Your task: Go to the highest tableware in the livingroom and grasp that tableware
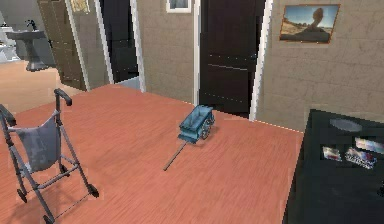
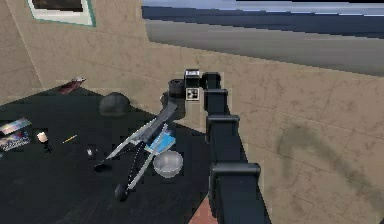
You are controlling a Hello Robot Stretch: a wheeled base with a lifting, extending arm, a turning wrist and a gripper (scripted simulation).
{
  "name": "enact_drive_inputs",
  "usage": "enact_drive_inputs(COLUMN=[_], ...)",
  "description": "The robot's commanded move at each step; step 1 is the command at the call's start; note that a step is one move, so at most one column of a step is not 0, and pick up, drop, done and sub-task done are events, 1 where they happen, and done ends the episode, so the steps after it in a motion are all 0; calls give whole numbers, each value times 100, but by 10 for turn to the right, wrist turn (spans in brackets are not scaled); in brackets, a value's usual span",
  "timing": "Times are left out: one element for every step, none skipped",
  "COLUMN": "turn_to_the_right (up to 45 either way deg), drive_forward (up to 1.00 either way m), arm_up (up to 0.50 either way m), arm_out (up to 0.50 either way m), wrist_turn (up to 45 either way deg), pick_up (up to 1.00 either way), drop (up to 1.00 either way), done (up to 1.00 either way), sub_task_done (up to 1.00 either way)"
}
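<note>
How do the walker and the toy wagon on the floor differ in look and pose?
The walker stands tall, a thin dark frame with a grey-blue pouch; the toy wagon sits low, a boxy blue body. The walker's grips sit high; the wagon's handle lies along the floor. Both have wheels and stand on it.

reddish wood floor (image 1: 130,130) | beige walls (image 1: 165,50) | two dark doors (image 1: 230,50) | black table (image 1: 320,190) | grey walker (image 1: 40,150) | framed picture (image 1: 308,22)
</note>
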Motion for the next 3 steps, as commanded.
enact_drive_inputs(turn_to_the_right=[0,0,0], drive_forward=[0,0,0], arm_up=[0,0,0], arm_out=[0,0,0], wrist_turn=[450,450,180], pick_up=[0,0,0], drop=[0,0,0], done=[0,0,0], sub_task_done=[0,0,0])
